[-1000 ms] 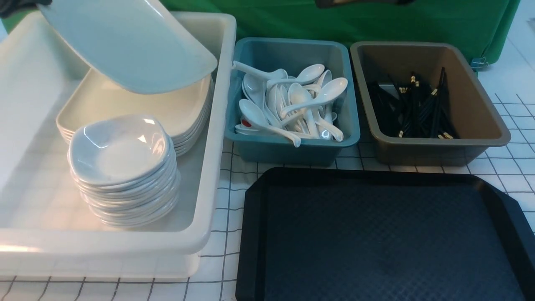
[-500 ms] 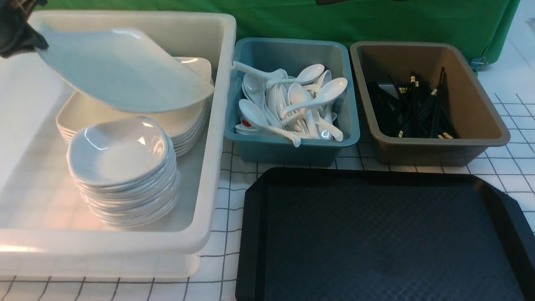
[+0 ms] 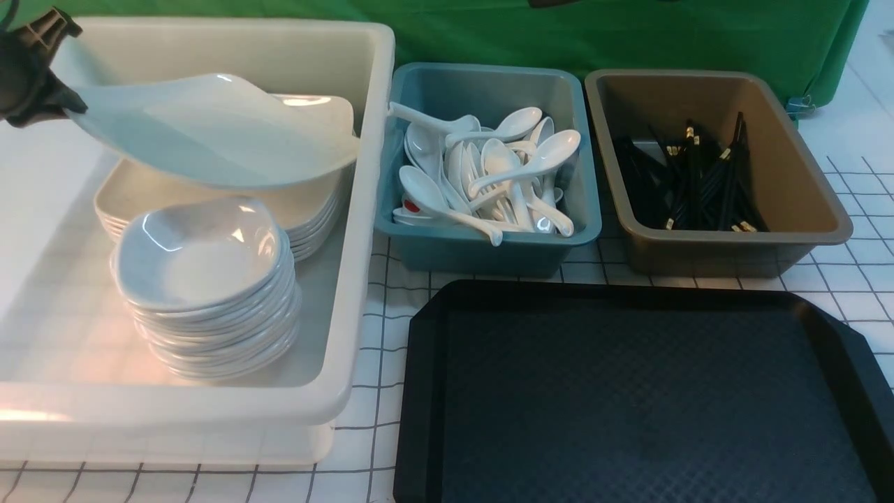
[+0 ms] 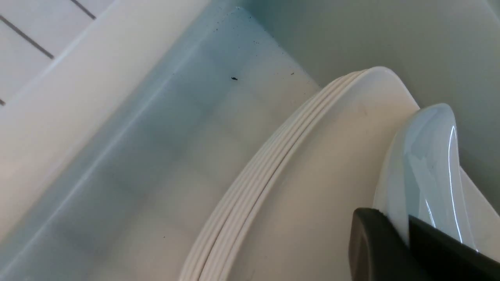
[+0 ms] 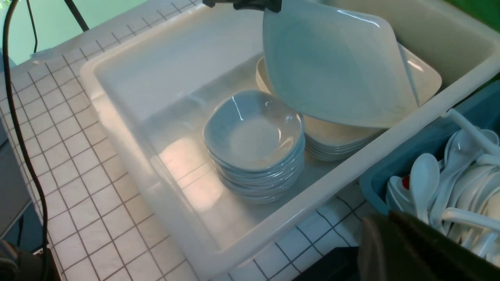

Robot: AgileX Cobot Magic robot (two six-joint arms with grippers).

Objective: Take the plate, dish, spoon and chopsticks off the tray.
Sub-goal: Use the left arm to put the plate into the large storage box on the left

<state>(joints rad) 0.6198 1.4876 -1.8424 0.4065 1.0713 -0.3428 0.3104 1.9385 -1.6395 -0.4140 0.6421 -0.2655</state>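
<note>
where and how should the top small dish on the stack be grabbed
Best bet is the near rim of the top small dish, end effector coming from above on the robot's side, one finger inside, one outside. Its rim flares above an open hollow, while the held plate hangs close over the far side.

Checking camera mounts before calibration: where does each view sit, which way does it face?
Front: robot's side, between the arms, facing forward over bins and tray; left end effector at the edge.
Left wrist: on left arm, facing the plate stack; own fingertips show.
Right wrist: on right arm, facing the white bin; own blurred fingertips, left end effector.
Front and right wrist share the bowl stack.
</note>
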